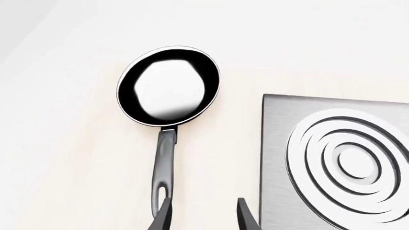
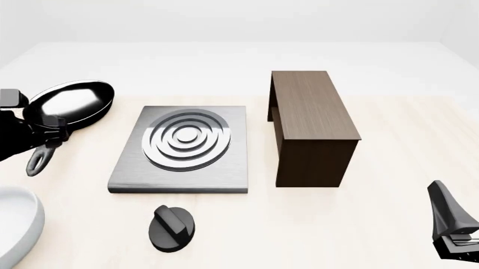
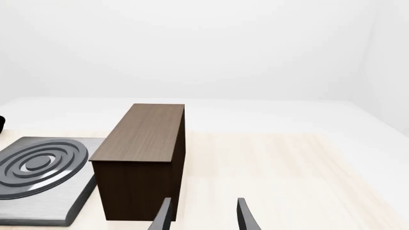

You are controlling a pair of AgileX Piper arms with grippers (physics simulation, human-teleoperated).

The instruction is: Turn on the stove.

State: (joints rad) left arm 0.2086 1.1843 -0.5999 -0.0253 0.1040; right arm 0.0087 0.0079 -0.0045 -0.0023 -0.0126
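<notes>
The stove (image 2: 183,148) is a flat grey metal slab with raised silver rings, left of the table's middle. Its small black ridged knob (image 2: 172,227) lies on the table just in front of the slab. The stove also shows in the left wrist view (image 1: 338,163) and the right wrist view (image 3: 41,172); the knob shows in neither. My left gripper (image 2: 54,130) hovers at the far left over the frying pan's handle (image 1: 163,167), open and empty (image 1: 204,218). My right gripper (image 2: 447,216) is at the front right corner, open and empty (image 3: 203,215), far from the knob.
A shiny black frying pan (image 2: 71,103) lies left of the stove. A dark brown wooden cabinet (image 2: 307,126) stands right of the stove and also shows in the right wrist view (image 3: 143,158). A white bowl's rim (image 2: 22,224) shows at the front left edge.
</notes>
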